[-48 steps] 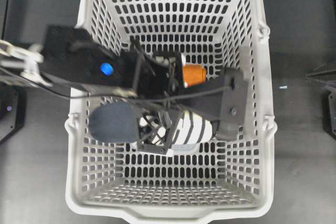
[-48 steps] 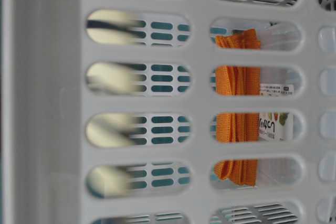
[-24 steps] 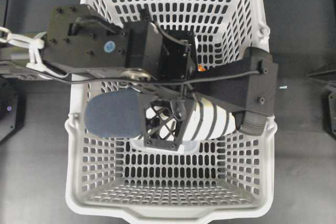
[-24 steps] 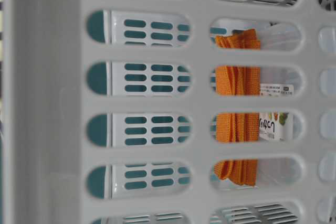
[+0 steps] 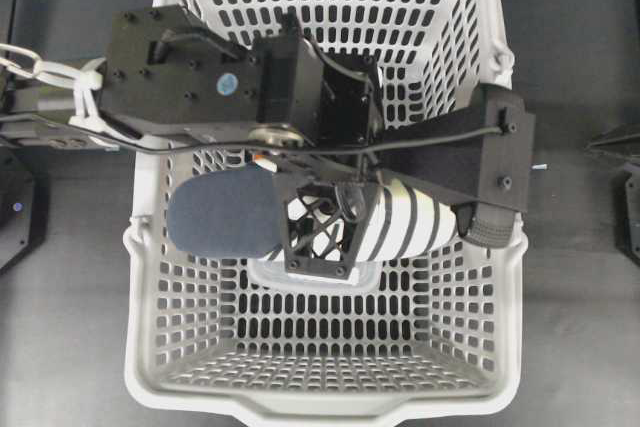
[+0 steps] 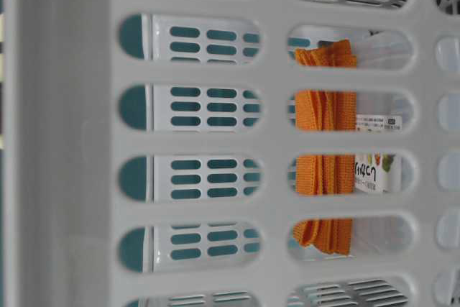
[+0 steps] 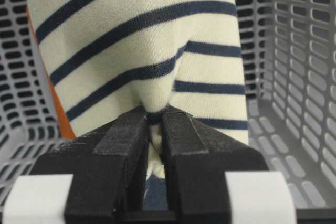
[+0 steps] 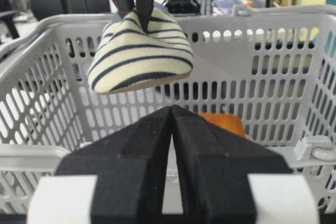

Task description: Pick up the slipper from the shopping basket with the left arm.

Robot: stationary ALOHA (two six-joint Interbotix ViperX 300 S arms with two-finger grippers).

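My left gripper (image 7: 155, 114) is shut on a pinch of the slipper's (image 7: 142, 51) cream, navy-striped toe cover. From overhead the slipper (image 5: 225, 215) hangs level across the middle of the shopping basket (image 5: 150, 277), navy heel to the left and striped toe to the right. The left gripper (image 5: 322, 232) comes down on its middle. In the right wrist view the slipper (image 8: 139, 59) hangs clear of the floor, at about the height of the basket's rim (image 8: 262, 14). My right gripper (image 8: 172, 109) is shut and empty, just outside the basket.
A folded orange cloth (image 8: 223, 121) lies on top of a printed pack, away from the basket's walls. A pale flat pack (image 5: 300, 272) lies on the floor under the slipper. The dark table (image 5: 580, 297) surrounds the basket.
The left arm has risen with the slipper in its grip. The slipper has left the basket floor and the table-level view. The arm now covers the orange cloth from above.
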